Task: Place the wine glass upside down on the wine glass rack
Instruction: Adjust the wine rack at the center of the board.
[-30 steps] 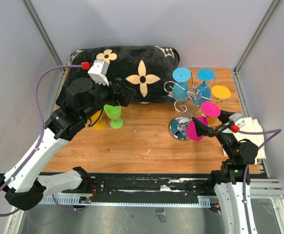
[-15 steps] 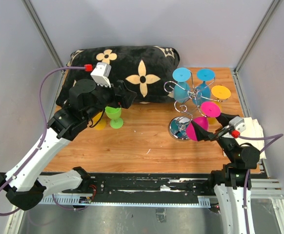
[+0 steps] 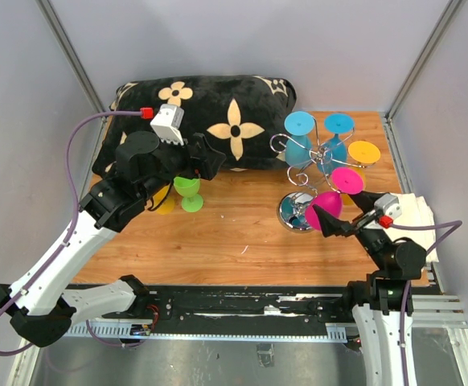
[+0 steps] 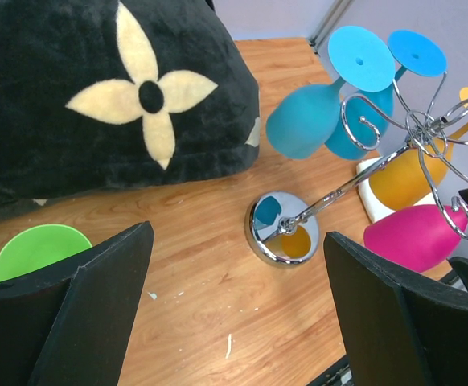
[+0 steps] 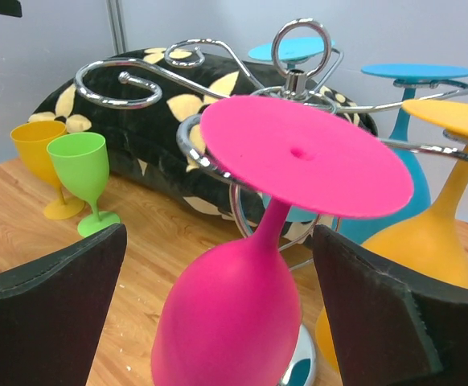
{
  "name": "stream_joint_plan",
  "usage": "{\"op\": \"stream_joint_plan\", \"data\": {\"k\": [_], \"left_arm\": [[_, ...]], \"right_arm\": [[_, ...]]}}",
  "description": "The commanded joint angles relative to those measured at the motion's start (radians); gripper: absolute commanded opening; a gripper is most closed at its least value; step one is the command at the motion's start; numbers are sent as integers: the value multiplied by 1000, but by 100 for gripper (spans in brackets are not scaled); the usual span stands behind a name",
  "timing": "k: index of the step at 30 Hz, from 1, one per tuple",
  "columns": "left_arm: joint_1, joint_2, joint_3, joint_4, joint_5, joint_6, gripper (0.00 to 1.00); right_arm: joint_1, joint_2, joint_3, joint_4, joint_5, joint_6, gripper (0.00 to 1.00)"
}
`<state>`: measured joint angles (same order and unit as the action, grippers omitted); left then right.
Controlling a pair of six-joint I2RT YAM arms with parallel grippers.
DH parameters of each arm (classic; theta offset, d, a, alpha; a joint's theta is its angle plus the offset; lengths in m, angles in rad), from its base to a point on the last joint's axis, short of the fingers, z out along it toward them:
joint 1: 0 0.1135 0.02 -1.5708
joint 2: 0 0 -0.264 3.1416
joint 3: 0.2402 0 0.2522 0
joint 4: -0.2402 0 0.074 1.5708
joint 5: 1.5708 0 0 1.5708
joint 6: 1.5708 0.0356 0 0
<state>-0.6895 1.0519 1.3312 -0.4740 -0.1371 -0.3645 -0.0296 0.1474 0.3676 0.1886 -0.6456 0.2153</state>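
**Work cell, seen from above and from both wrists.** A rectangular wood-grain bench (image 3: 234, 233) is enclosed by plain grey walls (image 3: 234, 40), with slanting aluminium uprights (image 3: 69, 48) at the rear corners. A black slotted rail (image 3: 242, 301) carrying the arm bases runs along the near edge.

A black plush pillow with cream flower motifs (image 3: 210, 121) lies across the rear of the bench. At rear right stands the chrome wire wine glass rack (image 3: 297, 211), its round mirrored base on the wood. Two blue wine glasses (image 3: 300, 125), one orange wine glass (image 3: 363, 152) and the pink plastic wine glass (image 3: 325, 212) hang from its scroll arms, feet up and bowls down.

The right hand (image 5: 218, 233) is spread wide, one finger on either side of the pink bowl, neither touching it. The left hand (image 4: 236, 237), likewise wide and empty, hovers above a green plastic goblet (image 3: 189, 191). This goblet stands upright beside a yellow goblet (image 3: 164, 203) in front of the pillow. A pale flat object (image 3: 420, 211), possibly a folded cloth, lies at the bench's right edge.
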Motion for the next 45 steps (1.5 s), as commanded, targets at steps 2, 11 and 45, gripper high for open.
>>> {"op": "stream_joint_plan", "data": {"k": [2, 11, 45], "left_arm": [[-1, -20, -9, 3, -34, -4, 92], [-1, -21, -7, -11, -45, 6, 92], [-1, -127, -187, 43, -61, 11, 95]], "right_arm": [[-66, 95, 26, 138, -117, 36, 99], [-129, 164, 44, 297, -244, 75, 98], [-1, -39, 256, -345, -3, -160, 98]]}}
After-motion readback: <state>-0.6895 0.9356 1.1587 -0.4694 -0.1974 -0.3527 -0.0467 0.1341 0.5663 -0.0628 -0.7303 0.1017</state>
